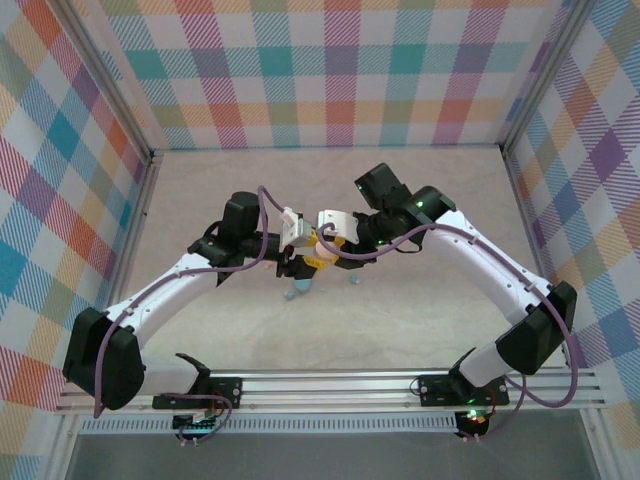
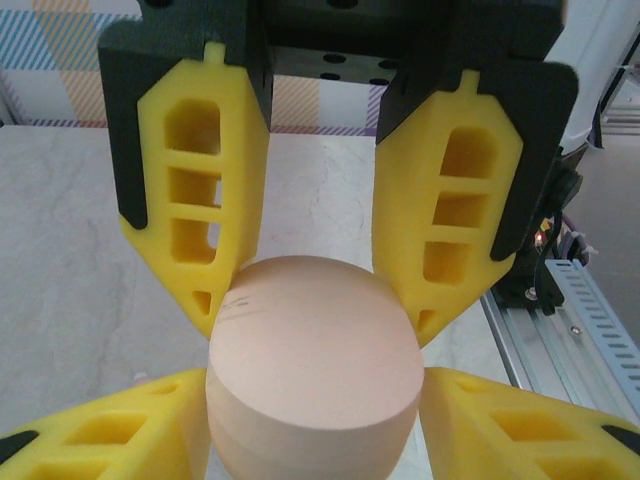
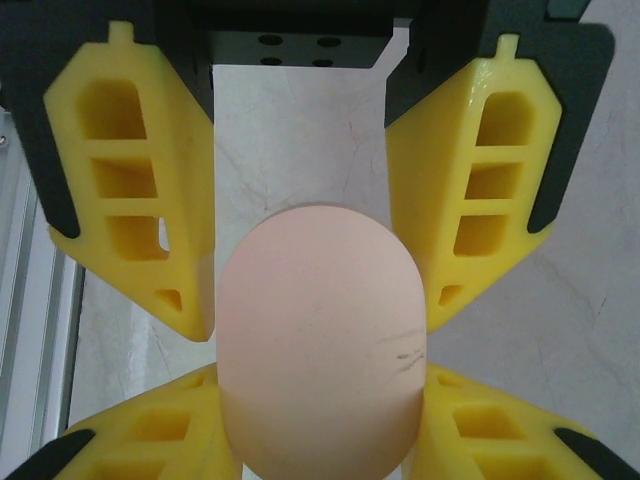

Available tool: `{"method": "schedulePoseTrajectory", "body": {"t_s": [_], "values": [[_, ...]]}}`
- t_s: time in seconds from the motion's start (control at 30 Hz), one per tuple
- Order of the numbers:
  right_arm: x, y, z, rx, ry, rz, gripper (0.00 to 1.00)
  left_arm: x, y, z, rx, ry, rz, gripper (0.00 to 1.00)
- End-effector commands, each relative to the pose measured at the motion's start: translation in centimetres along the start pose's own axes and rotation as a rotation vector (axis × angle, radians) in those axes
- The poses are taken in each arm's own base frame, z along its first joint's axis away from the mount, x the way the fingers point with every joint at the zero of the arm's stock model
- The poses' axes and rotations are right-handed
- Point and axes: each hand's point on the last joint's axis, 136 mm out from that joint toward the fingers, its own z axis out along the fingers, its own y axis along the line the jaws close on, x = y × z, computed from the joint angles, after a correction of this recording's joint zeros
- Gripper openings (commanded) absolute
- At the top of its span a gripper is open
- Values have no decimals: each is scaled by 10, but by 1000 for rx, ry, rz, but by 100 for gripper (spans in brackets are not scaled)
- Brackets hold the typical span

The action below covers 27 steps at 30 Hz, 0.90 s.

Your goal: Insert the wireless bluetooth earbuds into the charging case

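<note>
A pale pink oval charging case (image 1: 322,243) hangs above the middle of the table between both grippers. Its lid looks closed, with a seam round the side (image 2: 300,420). My left gripper (image 2: 320,325) has both fingertips pressed on the case's far end (image 2: 310,330). My right gripper (image 3: 315,320) clamps the same case (image 3: 320,340) from the opposite side. In the top view the left gripper (image 1: 305,250) and the right gripper (image 1: 335,245) meet nose to nose. A tiny light blue earbud (image 1: 353,278) lies on the table just below them.
A larger light blue piece (image 1: 298,291) lies on the table under the left gripper; I cannot tell whether it is a case or an earbud. The marble-patterned table (image 1: 420,320) is ringed by checked walls. An aluminium rail (image 1: 330,385) runs along the near edge.
</note>
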Motion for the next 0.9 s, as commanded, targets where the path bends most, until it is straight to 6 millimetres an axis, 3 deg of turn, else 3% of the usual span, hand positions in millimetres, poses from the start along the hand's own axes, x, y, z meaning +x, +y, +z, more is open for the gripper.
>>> {"method": "schedulePoseTrajectory", "body": {"t_s": [0.0,0.57,0.87], "values": [[-6,7,0,-42,-20,-26,23,-16,-6,1,37,-30,41,57],[-10,9,-2,-51,-35,-23,22,-8,-7,2,37,-15,32,56],[-12,10,-5,-50,-39,-26,21,-5,-4,1,9,-6,41,62]]}}
